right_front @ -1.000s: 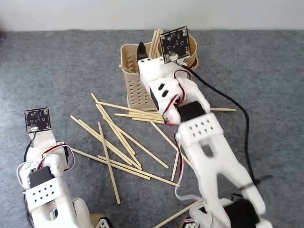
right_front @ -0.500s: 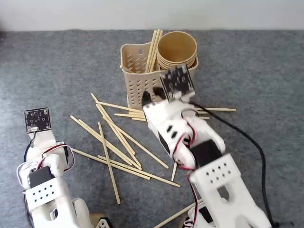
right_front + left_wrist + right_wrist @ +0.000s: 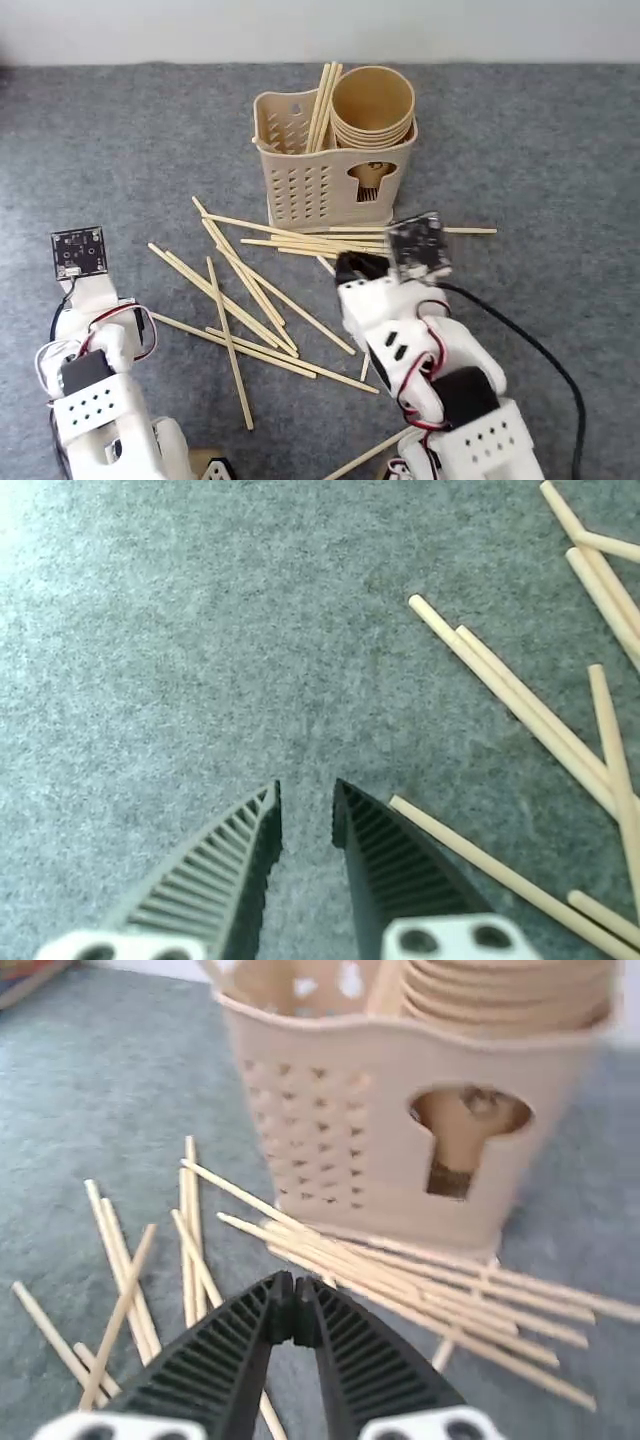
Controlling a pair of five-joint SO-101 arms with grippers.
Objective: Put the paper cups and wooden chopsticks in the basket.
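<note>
— Fingers of the right gripper (image 3: 293,1290)?
— Shut, pressed tip to tip, with nothing pinched between. Black, with little ridges.
— And just past those tips?
— Loose wooden chopsticks (image 3: 420,1280), lying flat on the grey carpet (image 3: 90,1090). Behind them, the basket (image 3: 340,1110), close by.
— Touching any stick?
— Hard to tell from the wrist view. Maybe well above, not touching.
— Same gripper from high up?
— Well above the carpet, just in front of the bunch at the foot of the basket.
— Fingers of the left gripper (image 3: 307,800)?
— Open only a thin crack, holding nothing. Pointed down at bare carpet. A few chopsticks (image 3: 510,700) close on one side, not touching.
— And that arm?
— Down at the near corner, well apart from the basket.
— Now the basket (image 3: 300,190) from high up?
— Standing upright near the far edge of the carpet. Beige, with rows of small holes in the wall.
— Inside?
— A stack of paper cups (image 3: 372,100), tucked one into the next, at one end. A few more chopsticks (image 3: 323,95) standing beside the cups and poking over the rim.
— And the rest?
— Spread flat on the carpet between the two arms, many crossed over each other. One bunch right against the foot of the basket. One more stick down by the base of the right arm.
</note>
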